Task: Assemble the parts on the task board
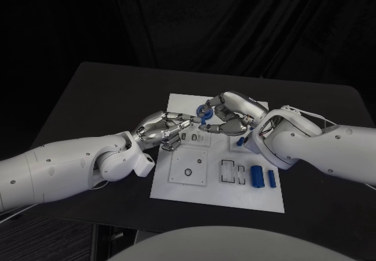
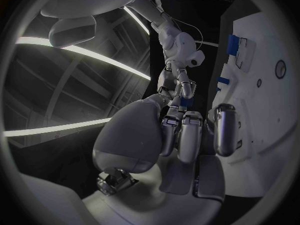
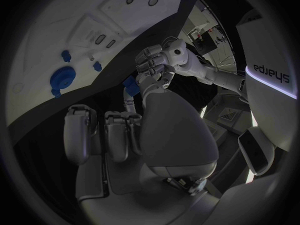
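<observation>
The white task board [image 1: 235,197] lies in the middle of the black table. Above its far half my two hands meet fingertip to fingertip. A small blue part [image 1: 204,113] sits between them, and the fingers of my right hand [image 1: 229,116] close on it, while my left hand only reaches a fingertip to it. From the left wrist the blue part [image 2: 185,102] shows between my left fingertips [image 2: 187,120] and the right hand [image 2: 178,50]. From the right wrist the blue part [image 3: 129,83] lies just under the curled left hand [image 3: 157,65].
Two blue bars [image 1: 257,175] [image 1: 271,178] lie at the board's near right, and another blue piece [image 1: 241,142] sits beside my right wrist. A round blue part [image 3: 62,77] stands in the board [image 3: 56,30]. Empty recesses [image 1: 228,171] mark the board's near half.
</observation>
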Robot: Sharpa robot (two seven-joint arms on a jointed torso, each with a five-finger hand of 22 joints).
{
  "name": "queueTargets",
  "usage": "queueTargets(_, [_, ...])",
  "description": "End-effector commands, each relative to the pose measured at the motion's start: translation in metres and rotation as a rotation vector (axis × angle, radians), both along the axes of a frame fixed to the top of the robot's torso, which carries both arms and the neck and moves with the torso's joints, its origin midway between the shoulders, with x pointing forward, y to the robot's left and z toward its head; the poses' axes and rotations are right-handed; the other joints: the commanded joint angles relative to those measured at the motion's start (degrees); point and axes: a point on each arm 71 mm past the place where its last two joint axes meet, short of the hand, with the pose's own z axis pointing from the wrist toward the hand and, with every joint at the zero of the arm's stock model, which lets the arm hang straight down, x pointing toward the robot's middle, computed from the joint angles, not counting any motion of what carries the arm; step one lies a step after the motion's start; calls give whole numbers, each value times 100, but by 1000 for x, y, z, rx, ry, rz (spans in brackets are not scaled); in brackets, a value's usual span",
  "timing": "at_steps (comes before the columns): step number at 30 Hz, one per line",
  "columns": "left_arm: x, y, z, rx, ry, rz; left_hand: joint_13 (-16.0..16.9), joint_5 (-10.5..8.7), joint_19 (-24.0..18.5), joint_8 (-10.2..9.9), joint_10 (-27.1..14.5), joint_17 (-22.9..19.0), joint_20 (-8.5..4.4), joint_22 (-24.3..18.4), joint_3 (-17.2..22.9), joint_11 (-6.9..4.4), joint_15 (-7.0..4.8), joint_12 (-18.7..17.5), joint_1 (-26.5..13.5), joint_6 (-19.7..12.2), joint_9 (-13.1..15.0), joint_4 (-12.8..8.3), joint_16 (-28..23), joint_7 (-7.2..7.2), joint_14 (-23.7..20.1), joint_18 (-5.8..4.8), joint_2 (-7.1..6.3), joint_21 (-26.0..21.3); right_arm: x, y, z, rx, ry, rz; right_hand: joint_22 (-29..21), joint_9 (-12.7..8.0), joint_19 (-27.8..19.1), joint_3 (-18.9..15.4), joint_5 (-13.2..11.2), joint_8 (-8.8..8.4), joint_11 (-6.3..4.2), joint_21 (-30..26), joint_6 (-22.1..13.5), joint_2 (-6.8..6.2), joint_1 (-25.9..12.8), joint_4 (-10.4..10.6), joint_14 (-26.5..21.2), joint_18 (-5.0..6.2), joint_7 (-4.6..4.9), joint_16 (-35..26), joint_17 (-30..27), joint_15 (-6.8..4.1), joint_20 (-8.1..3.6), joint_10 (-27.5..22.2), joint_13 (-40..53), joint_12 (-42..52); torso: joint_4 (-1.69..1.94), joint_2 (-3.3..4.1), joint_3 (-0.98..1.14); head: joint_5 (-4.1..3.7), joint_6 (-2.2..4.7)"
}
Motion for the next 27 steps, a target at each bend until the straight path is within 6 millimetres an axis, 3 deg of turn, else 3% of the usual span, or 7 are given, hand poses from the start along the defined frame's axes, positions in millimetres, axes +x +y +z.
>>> queueTargets(1, [-1,-2,0,-10,5,-10,1492,-39,-17,-16,599,1505,-12,602,46,-29,-21,14,39,-6,-6,3,15,-4,595,-59,16,-34,-1,2,-1,-3,6,5,1232,76,144,40,16,46,-8,-16,240,36,14,4,585,-16,-207,17,1510,-10,-10,607,1510,15,0,1,0,-5,4])
queueTargets(18, [-2,2,1,-12,-4,7,1492,-24,-17,-15,599,1505,-15,604,73,-34,-24,14,61,5,-5,-22,15,-6,595,-58,22,-36,2,0,-2,-14,10,-1,1232,75,144,38,0,48,-10,-16,247,37,18,0,585,-16,-208,17,1510,-14,-12,607,1510,15,1,3,-1,4,-2])
queueTargets(27, [-3,18,3,-4,-19,54,1492,-9,0,-3,599,1505,-17,616,85,-35,-26,14,75,66,3,-44,15,1,595,-62,13,-33,9,-7,-13,-24,14,-19,1227,58,133,24,-226,34,-9,-31,234,74,25,4,585,-13,-205,17,1510,-15,-17,607,1510,15,4,1,-5,16,-2])
